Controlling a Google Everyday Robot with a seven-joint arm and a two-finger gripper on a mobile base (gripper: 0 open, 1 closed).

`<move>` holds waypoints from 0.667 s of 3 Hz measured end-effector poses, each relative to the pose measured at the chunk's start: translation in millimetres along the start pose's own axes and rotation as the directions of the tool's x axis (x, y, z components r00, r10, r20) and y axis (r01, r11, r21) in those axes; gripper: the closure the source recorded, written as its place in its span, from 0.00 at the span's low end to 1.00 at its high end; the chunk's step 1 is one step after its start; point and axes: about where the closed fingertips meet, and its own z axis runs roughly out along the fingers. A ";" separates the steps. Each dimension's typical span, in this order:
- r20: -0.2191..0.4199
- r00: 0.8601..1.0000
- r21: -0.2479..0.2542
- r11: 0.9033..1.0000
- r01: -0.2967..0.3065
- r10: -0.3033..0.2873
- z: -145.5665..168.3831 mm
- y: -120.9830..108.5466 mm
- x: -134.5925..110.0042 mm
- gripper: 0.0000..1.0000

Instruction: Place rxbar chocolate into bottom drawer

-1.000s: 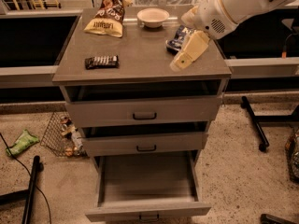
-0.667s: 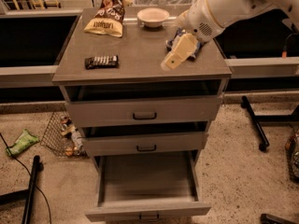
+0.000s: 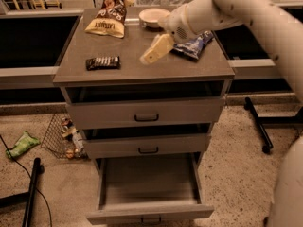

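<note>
Near the left front edge of the counter (image 3: 142,74): rxbar chocolate (image 3: 103,62), flat and free, easy to take from above. Just right of it, apart, claw (image 3: 154,55) tilted down toward it, apparently holding nothing; impossible to tell how far open. Below, bottom drawer (image 3: 149,213) standing far out, wide room inside for dropping.

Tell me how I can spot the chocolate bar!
Look at the grey cabinet top. On its front left lies the chocolate bar, left of the gripper over the middle. It is small, flat and dark, unlike the big yellow bag behind it and the blue bag at the right.
</note>
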 end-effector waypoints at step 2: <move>0.135 0.989 -0.038 0.998 -0.048 0.053 54.8 -10.7 -5.3 0.00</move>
